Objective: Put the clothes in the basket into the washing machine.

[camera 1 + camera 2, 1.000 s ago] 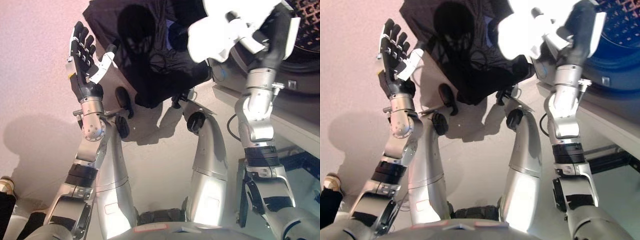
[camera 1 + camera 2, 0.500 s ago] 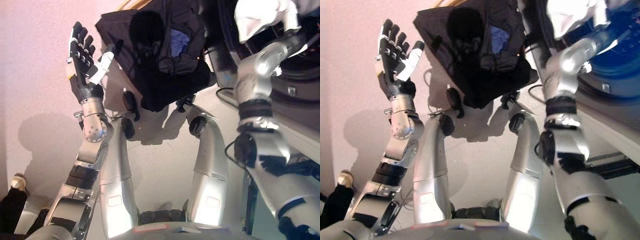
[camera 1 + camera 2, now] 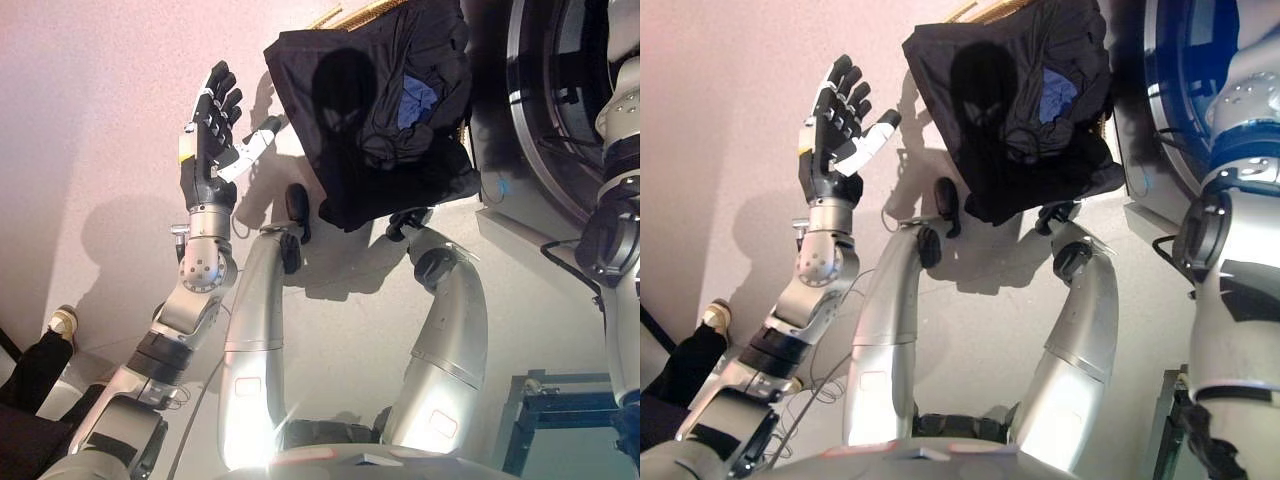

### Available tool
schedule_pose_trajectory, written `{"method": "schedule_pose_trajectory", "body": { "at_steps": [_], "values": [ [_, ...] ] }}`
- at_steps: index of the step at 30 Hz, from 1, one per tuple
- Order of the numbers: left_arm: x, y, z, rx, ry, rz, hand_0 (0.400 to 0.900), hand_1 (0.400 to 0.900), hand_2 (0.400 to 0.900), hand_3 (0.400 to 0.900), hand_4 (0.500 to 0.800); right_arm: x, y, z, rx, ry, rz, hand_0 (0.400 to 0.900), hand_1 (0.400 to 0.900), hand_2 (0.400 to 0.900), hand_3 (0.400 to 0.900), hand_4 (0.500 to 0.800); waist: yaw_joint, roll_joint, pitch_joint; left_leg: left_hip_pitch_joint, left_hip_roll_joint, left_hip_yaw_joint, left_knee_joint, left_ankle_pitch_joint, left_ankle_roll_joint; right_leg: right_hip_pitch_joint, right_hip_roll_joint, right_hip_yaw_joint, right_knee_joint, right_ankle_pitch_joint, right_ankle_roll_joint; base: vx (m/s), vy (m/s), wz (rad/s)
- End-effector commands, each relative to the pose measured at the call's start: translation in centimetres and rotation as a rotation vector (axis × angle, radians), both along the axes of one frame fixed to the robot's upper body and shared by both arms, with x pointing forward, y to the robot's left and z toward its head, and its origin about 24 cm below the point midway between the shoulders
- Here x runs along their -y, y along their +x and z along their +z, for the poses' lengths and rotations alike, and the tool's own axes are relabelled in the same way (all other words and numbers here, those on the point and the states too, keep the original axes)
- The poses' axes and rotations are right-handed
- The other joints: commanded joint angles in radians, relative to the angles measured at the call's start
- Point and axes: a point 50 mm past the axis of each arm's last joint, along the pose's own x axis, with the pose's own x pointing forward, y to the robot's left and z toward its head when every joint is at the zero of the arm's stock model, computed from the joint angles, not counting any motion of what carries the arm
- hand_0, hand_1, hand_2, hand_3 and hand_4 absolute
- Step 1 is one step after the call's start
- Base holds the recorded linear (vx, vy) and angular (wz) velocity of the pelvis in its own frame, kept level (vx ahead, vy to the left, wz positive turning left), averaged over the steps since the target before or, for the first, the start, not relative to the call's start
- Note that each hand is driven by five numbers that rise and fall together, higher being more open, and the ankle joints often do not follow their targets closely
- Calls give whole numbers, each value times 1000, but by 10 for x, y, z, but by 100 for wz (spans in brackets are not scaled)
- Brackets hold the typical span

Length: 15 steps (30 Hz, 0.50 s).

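Black fabric basket [image 3: 345, 130]: stands on the pale floor [image 3: 90, 120], top centre of both views, its mouth facing the camera. Landmark for all entries below.

Clothes [image 3: 395, 105]: dark garments heaped inside the basket, with 1 blue piece [image 3: 1058, 98] showing near the basket's right wall. All clothes in view lie within the basket.

Washing machine [image 3: 545, 110]: just right of the basket, its round door ring [image 3: 1160, 95] close to the basket's right side. Drum interior appears blue in the right eye view.

Left hand [image 3: 210, 135]: raised to the left of the basket, apart from it, palm toward the basket. Fingers straight and spread, white thumb with black tip angled toward the basket's left edge. Holds nothing.

Right arm [image 3: 1230, 200]: rises along the right edge of both views, right of the basket, in front of the washing machine. Its hand lies beyond the frame; whether its fingers are apart or together cannot be told.

Person's leg and shoe [image 3: 62, 322]: lower left, well apart from the basket.

Blue-green frame [image 3: 555, 420]: lower right corner, well below the basket.
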Motion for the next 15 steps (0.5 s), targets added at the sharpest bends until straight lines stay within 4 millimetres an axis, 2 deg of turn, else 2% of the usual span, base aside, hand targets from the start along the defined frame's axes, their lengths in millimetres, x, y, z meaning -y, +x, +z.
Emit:
{"method": "schedule_pose_trajectory", "body": {
  "at_steps": [1, 4, 8, 9, 10, 11, 12, 13, 14, 15],
  "values": [
    [13, -13, -8, 43, -87, -34, 900, 900, 900, 900, 800, 3, -2, -38, -72, -160, -62, 900, 900, 900, 900, 800, -39, 89, -259, -81, -31, -20, -79, -28, 9, -187, 56, -38, 39, -68, 125, 0, 0, 0],
    [11, -9, -12, 26, -84, -9, 900, 900, 900, 900, 800, -20, 10, -56, -76, -154, 6, 900, 900, 900, 900, 800, -53, 86, -265, -11, -26, -10, -159, -18, 9, -116, 68, -59, -25, -53, 141, 4, 40, -8],
    [6, -4, -23, -28, -86, 40, 900, 900, 900, 900, 800, -61, 21, -95, -91, -167, 116, 900, 900, 900, 900, 800, -80, 79, -273, 121, -25, -4, -282, -6, 15, 6, 80, -78, -112, -35, 162, 18, 49, -6],
    [5, -5, -25, -33, -84, 42, 900, 900, 900, 900, 800, -63, 20, -98, -96, -167, 119, 900, 900, 900, 900, 800, -83, 77, -270, 135, -27, -4, -293, -2, 15, 19, 81, -80, -120, -31, 163, 97, 54, -12],
    [5, -3, -35, -79, -92, 52, 900, 900, 900, 900, 800, -90, 21, -122, -99, -190, 210, 900, 900, 900, 900, 800, -103, 67, -274, 204, -24, 3, -334, -12, 12, 80, 85, -79, -147, -29, 178, 55, 36, -9],
    [4, -3, -36, -82, -90, 54, 900, 900, 900, 900, 800, -92, 20, -124, -103, -189, 212, 900, 900, 900, 900, 800, -106, 65, -272, 213, -26, 4, -347, 2, 14, 90, 87, -83, -161, -17, 174, 143, 72, -25],
    [3, -3, -50, -148, -96, 74, 900, 900, 900, 900, 800, -117, 16, -153, -122, -214, 319, 900, 900, 900, 900, 800, -127, 51, -278, 280, -21, 5, -388, 1, 12, 147, 87, -85, -194, -7, 183, 67, 39, -15],
    [2, -4, -52, -156, -94, 77, 900, 900, 900, 900, 800, -120, 14, -157, -131, -212, 323, 900, 900, 900, 900, 800, -130, 49, -274, 300, -22, 5, -401, 5, 12, 167, 89, -88, -203, -3, 185, 189, 63, -28],
    [2, -5, -69, -235, -96, 84, 900, 900, 900, 900, 800, -141, 5, -194, -207, -245, 438, 900, 900, 900, 900, 800, -149, 32, -279, 383, -17, 7, -447, 4, 9, 239, 88, -89, -243, 9, 196, 165, 32, -18],
    [1, -8, -81, -284, -96, 88, 900, 900, 900, 900, 800, -146, -2, -212, -256, -268, 487, 900, 900, 900, 900, 800, -161, 23, -276, 442, -16, 10, -478, 7, 5, 291, 89, -96, -273, 17, 201, 165, 31, -18]
  ]
}}
